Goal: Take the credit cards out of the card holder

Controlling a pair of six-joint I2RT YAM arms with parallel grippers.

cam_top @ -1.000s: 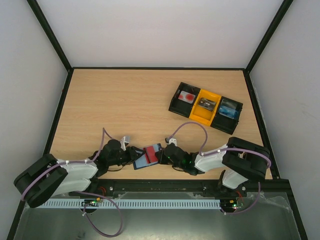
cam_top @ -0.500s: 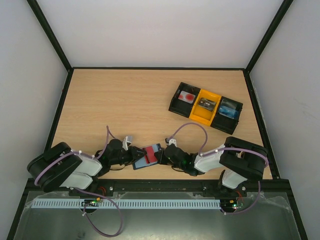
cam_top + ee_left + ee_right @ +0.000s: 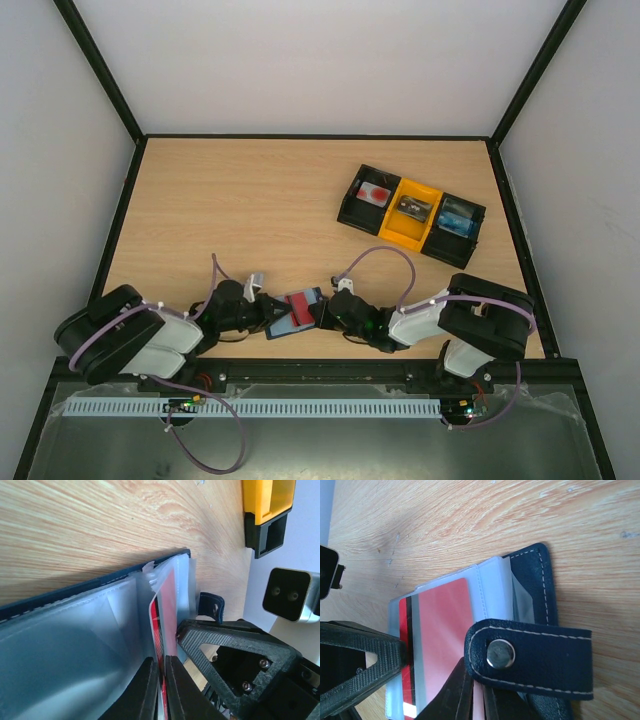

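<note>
The navy card holder (image 3: 283, 322) lies open on the table between my two grippers. A red card (image 3: 300, 303) with a dark stripe sits in its clear inner pocket. My left gripper (image 3: 268, 308) is shut on the card's edge (image 3: 170, 590) at the pocket mouth, its gripper point (image 3: 162, 680) low in the left wrist view. My right gripper (image 3: 322, 312) is shut on the holder's other side (image 3: 540, 580), its gripper point (image 3: 476, 700) under the closing tab (image 3: 545, 655). The red card (image 3: 445, 630) stands tilted up in its pocket. A pinkish-white card (image 3: 377, 192) and a black card (image 3: 411, 207) lie in the tray.
The black-and-yellow three-compartment tray (image 3: 398, 237) stands at the back right, with a blue item (image 3: 458, 220) in its right compartment. It also shows in the left wrist view (image 3: 267, 500). Black frame rails edge the table.
The left arm's body has swung in towards the holder and risen. Both grippers and the holder stay almost where they were.
</note>
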